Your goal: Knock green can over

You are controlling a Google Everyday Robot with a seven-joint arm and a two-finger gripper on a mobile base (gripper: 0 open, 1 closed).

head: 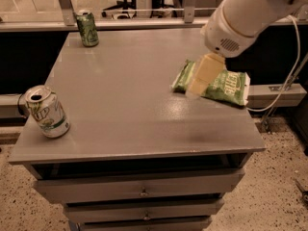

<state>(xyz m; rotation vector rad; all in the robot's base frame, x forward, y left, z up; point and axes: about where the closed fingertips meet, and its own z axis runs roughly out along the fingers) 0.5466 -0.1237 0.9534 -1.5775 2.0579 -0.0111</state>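
Observation:
The green can [87,29] stands upright at the far left corner of the grey table [134,109]. It is dark green with a silver top. My gripper [202,76] hangs from the white arm [250,13] that comes in from the upper right. It is over the right part of the table, above the left end of the green crisp bag [214,83]. It is far from the green can, well to its right and nearer the front.
A white-and-green 7UP can [47,112] stands upright at the near left edge of the table. The crisp bag lies at the right edge. Drawers [139,191] sit under the tabletop. A white cable [284,88] hangs at the right. Railings run behind the table.

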